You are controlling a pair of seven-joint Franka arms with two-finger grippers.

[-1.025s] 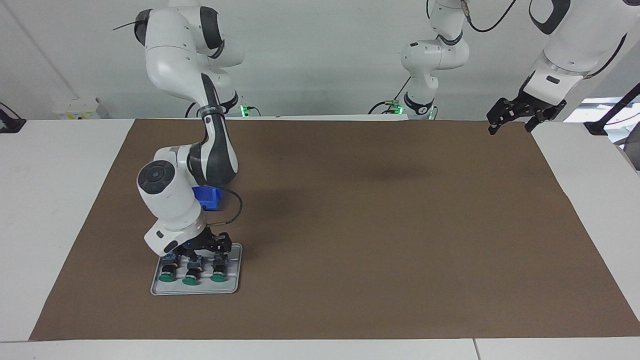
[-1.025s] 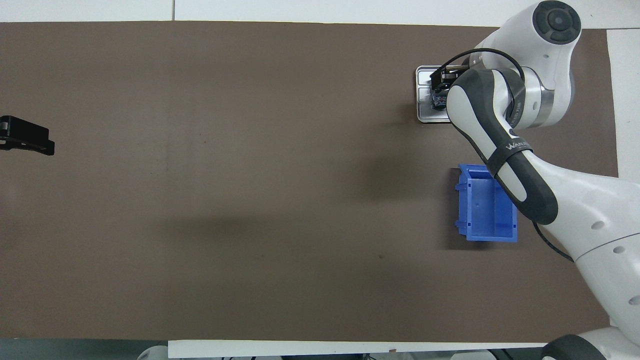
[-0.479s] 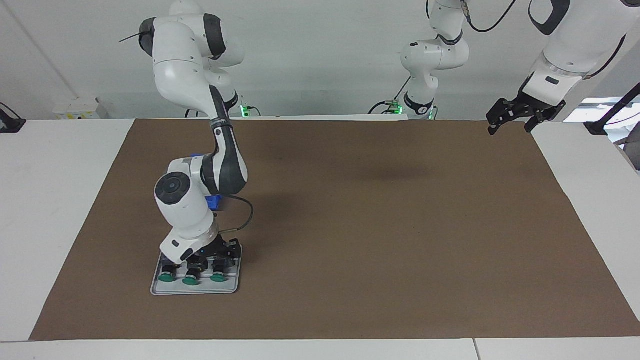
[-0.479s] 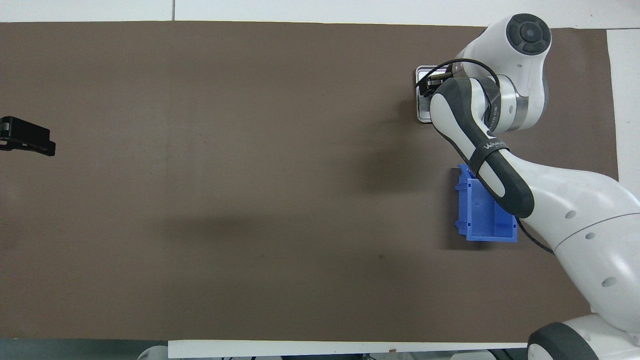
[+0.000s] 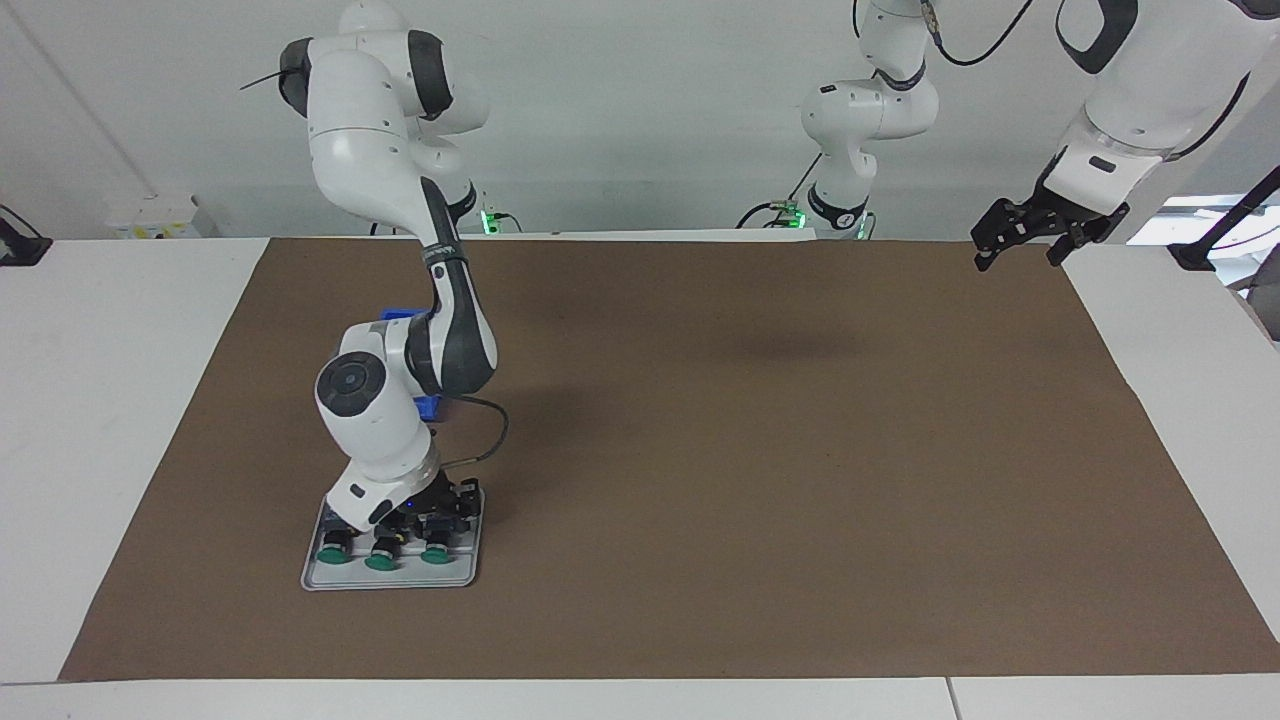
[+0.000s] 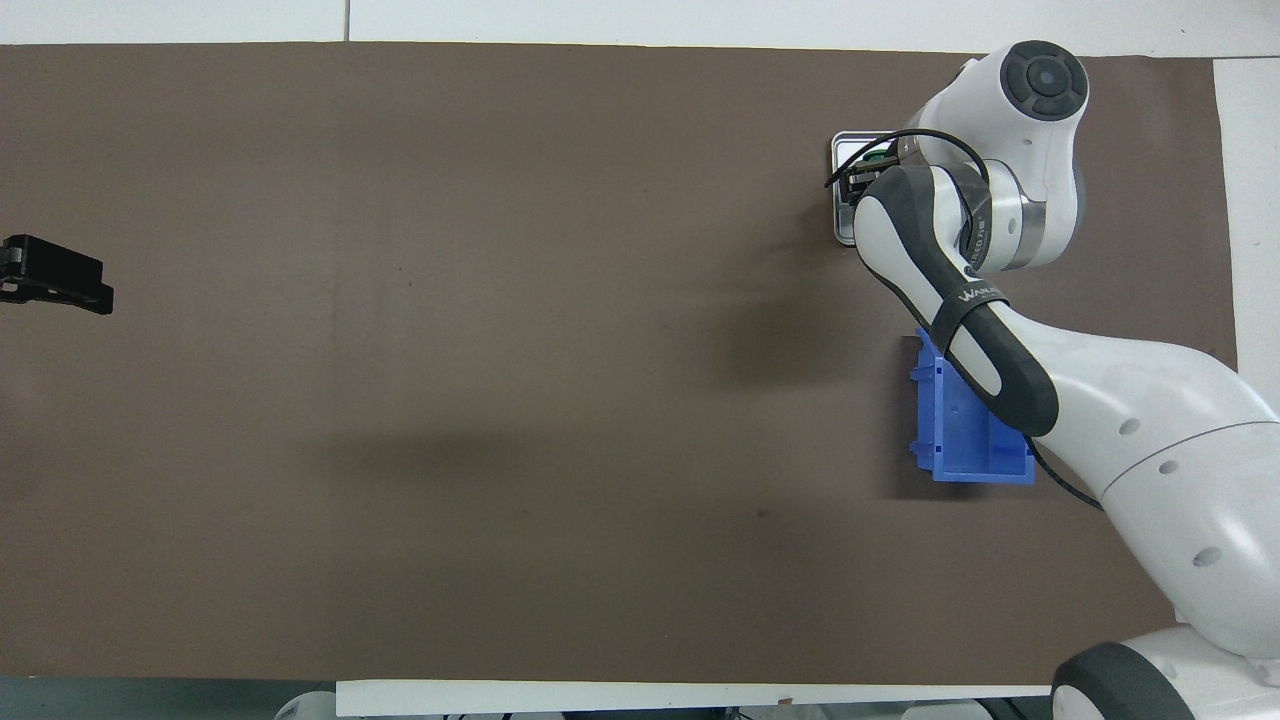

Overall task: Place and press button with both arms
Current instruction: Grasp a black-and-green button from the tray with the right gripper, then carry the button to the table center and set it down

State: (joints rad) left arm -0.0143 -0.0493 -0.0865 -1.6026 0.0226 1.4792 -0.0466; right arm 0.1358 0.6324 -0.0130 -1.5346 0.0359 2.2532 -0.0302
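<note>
On the right arm's strap point(image 6: 977, 294), "WANJI", perhaps; right gripper point(image 5: 432, 522) grip unclear; left gripper point(image 5: 1030, 236) open.

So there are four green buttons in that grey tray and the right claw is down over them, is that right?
Not quite: the facing view shows three green buttons, not four, in the grey tray. The right claw is indeed down over them.

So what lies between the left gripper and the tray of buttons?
Nothing: in the facing view only bare brown mat runs from the left gripper, up over the mat's corner, to the tray, where the right gripper works.
</note>
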